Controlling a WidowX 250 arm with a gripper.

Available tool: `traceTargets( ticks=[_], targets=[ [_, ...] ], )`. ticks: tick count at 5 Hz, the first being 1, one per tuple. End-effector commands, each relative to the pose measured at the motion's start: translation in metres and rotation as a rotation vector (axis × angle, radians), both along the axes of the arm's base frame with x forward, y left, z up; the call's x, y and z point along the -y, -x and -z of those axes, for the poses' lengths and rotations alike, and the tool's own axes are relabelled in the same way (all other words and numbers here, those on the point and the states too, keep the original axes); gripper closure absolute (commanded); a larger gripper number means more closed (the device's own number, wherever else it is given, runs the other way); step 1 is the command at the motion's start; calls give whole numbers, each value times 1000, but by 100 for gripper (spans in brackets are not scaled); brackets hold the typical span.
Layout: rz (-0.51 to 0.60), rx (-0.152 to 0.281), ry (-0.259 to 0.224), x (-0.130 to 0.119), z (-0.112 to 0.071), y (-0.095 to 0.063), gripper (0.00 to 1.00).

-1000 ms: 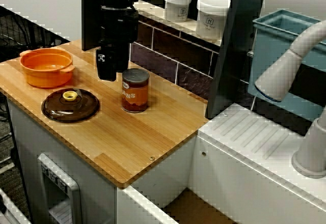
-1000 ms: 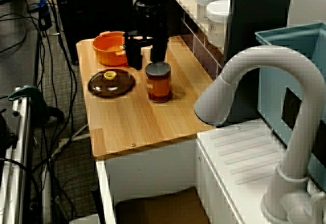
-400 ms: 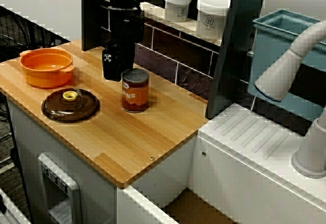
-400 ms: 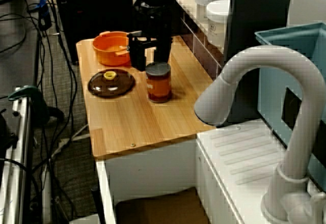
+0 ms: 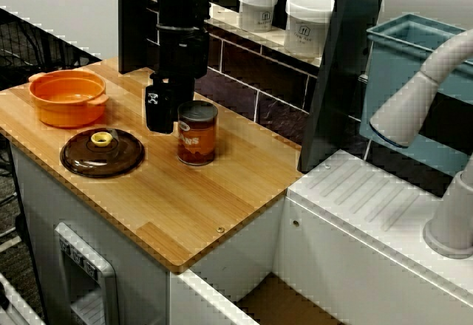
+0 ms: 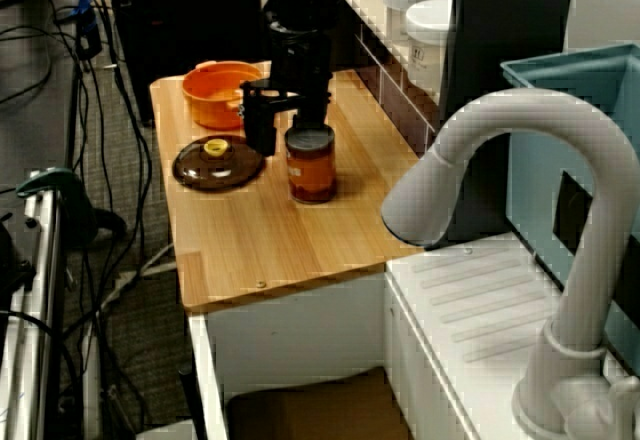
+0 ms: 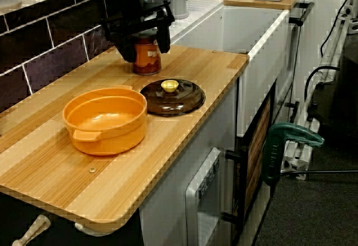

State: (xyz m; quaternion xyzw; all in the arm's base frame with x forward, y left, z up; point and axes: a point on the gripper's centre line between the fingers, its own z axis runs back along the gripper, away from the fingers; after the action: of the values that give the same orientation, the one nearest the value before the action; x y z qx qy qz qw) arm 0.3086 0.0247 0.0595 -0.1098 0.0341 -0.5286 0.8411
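A brown-orange can (image 5: 197, 134) stands upright on the wooden counter (image 5: 185, 207). My black gripper (image 5: 177, 111) is open and lowered beside the can. One finger (image 5: 159, 111) hangs to the can's left, while the other is mostly hidden behind the can. In the view over the faucet one finger is left of the can (image 6: 311, 170) and the other behind it. Seen along the counter, the can (image 7: 147, 57) sits between the two fingers of the gripper (image 7: 146, 50). Whether the pads touch the can cannot be told.
A brown lid (image 5: 102, 153) with a yellow knob lies left of the can, with an orange pot (image 5: 69, 97) behind it. Two white jars (image 5: 258, 7) stand on the shelf above the dark tile wall. A grey faucet (image 5: 421, 96) and a blue bin (image 5: 414, 40) are at right.
The gripper has moved right and come down beside the can, so its fingers are now left of and behind the can. The can has shifted slightly; the lid and pot have not moved.
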Motion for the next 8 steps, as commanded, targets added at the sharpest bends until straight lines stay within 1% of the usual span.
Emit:
traceTargets(
  ticks=[1,4,5,6,7,8],
  targets=[
    [1,67,3,17,-22,10,0],
    [9,49,16,30,-26,27,0],
    [-4,62,3,29,-27,31,0],
    [-175,90,-62,15,-27,33,0],
    [-233,77,-135,11,-34,38,0],
    [-335,53,-200,11,-42,42,0]
  ],
)
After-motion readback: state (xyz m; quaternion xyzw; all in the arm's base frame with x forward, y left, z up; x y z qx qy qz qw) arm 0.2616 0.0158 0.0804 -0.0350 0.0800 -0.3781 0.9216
